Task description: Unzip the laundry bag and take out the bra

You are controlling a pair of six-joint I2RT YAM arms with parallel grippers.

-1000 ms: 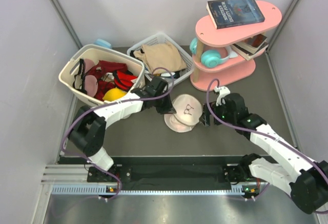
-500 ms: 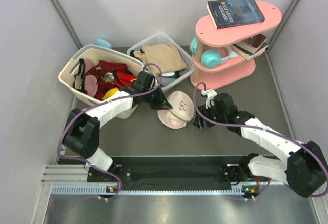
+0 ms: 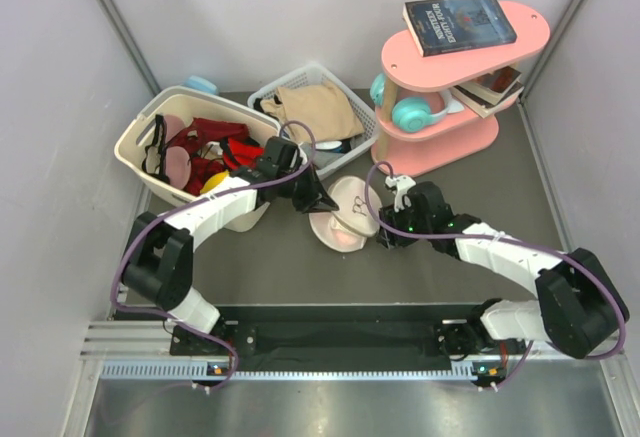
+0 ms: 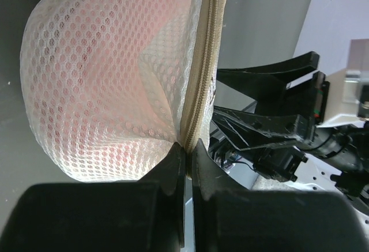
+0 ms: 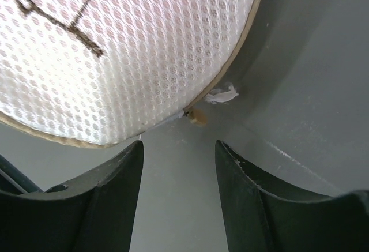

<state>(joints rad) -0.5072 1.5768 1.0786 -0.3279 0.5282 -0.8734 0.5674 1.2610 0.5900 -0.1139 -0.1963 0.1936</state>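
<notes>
Centrally, the laundry bag [image 3: 345, 215] is seen propped on its edge on the dark worktop [image 3: 300, 267], just in front of the wire basket [image 3: 264, 90] and to the right of the plastic laundry basket [image 3: 130, 147]. Its zipped rim is pinched on the left side by the clenched left hand [image 4: 185, 147]. The right hand [image 5: 179, 151] is set just beside the bag's right rim, closing, with nothing between its fingers. The zip pull [image 5: 199, 115] lies just beyond them.
</notes>
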